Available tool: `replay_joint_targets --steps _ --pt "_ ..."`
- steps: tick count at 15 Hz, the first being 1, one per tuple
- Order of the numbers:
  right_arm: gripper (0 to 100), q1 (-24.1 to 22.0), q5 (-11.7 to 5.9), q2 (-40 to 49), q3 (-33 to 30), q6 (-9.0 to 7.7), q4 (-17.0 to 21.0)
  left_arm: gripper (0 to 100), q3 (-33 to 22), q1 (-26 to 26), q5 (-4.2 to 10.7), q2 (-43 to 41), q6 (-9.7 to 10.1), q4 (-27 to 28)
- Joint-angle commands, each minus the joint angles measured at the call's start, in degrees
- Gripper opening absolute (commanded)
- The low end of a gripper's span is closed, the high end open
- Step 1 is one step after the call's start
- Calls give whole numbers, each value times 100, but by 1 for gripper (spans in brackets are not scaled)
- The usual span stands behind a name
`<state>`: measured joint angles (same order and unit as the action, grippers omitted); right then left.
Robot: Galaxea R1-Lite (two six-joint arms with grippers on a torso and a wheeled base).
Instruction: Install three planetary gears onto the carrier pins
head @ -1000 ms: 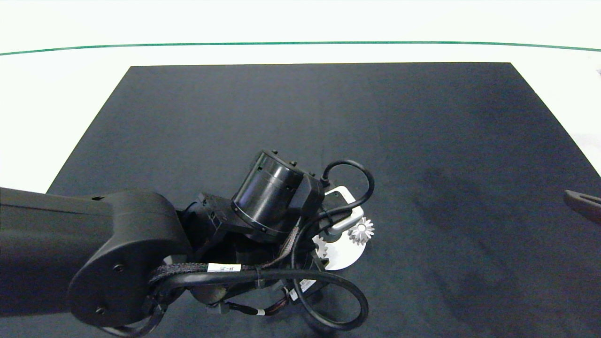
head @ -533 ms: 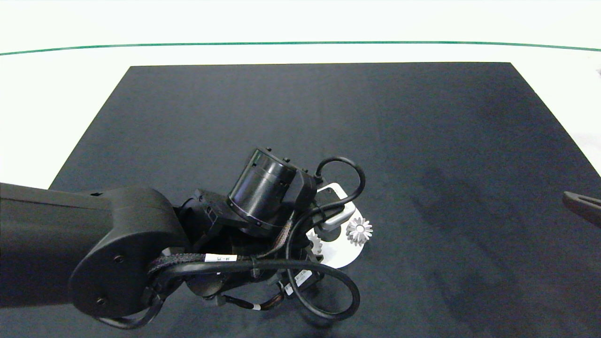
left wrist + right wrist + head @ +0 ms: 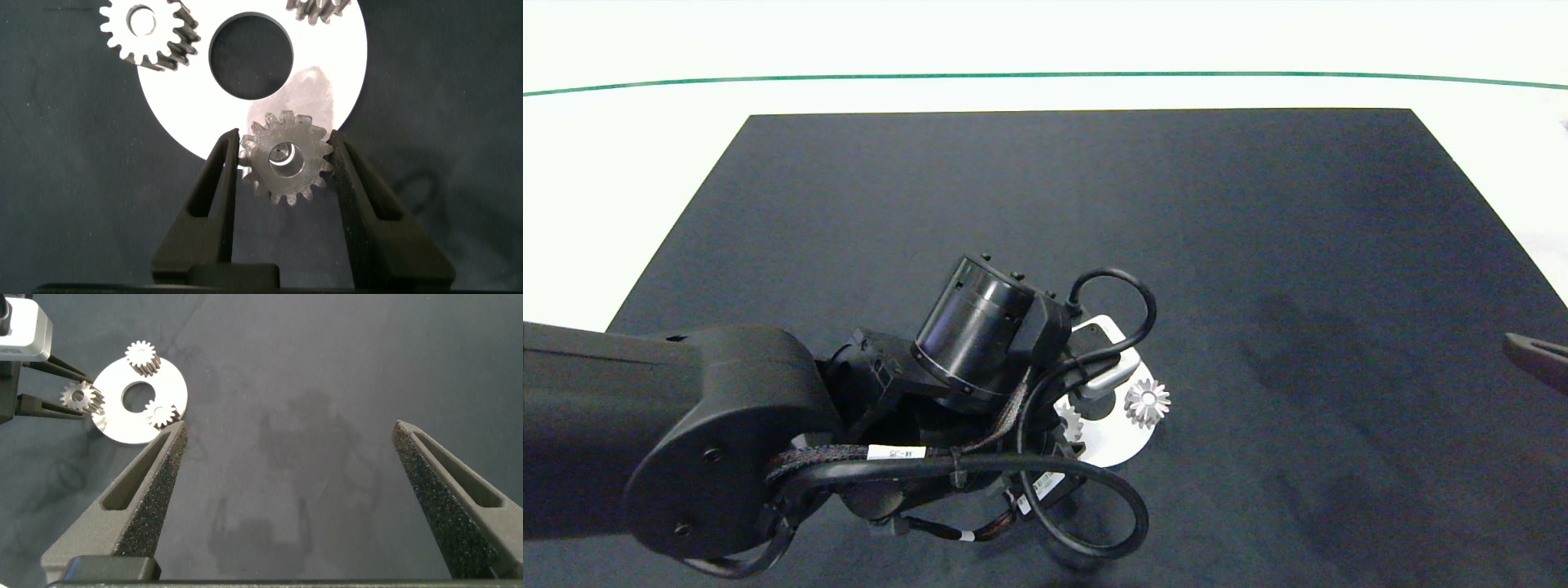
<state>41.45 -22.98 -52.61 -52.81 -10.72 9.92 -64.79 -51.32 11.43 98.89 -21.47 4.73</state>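
Head view: left arm (image 3: 686,433) in from 9 o'clock, sprawled over the black mat (image 3: 1258,245) and covering most of the white disc (image 3: 1123,437). One gear (image 3: 1147,402) visible at the disc's 2 o'clock rim, another gear (image 3: 1072,423) peeking out at its 9 o'clock side beside the arm's cables. Right gripper just a dark tip at the far 3 o'clock edge, well apart from the disc.

Left wrist view: left gripper (image 3: 286,163) with fingers slightly spread around a third gear (image 3: 288,157), one finger (image 3: 216,196) touching its teeth, the other just beside them with a sliver of gap. Gear sitting at the disc's rim, a white peg (image 3: 283,153) showing through its centre hole. Two more gears across the disc, either side of the big centre hole.

Right wrist view: right gripper (image 3: 290,445) wide apart, holding nothing, hovering over bare mat. Disc with all three gears off at 10 o'clock, left gripper's fingers around the outermost one.
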Motion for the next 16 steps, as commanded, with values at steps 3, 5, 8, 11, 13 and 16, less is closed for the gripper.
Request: replay_joint_targets --steps 3,5,8,11,13,16 --pt "100 4 -14 6 -10 -10 1 100 2 8 -1 25 2 -7" --pt "100 4 -14 6 -10 -10 10 100 -16 26 8 -1 11 -7" --pt "100 4 -14 -30 -1 -10 10 100 160 527 8 -1003 64 10" --pt "100 -75 -75 -56 78 -10 10 100 503 1792 307 -2084 784 -86" --pt "100 -427 -295 -12 324 -10 18 100 1109 3014 333 -3069 872 -473" --pt "100 -1570 -488 322 1009 -370 1 100 1944 4746 316 -4413 864 -702"
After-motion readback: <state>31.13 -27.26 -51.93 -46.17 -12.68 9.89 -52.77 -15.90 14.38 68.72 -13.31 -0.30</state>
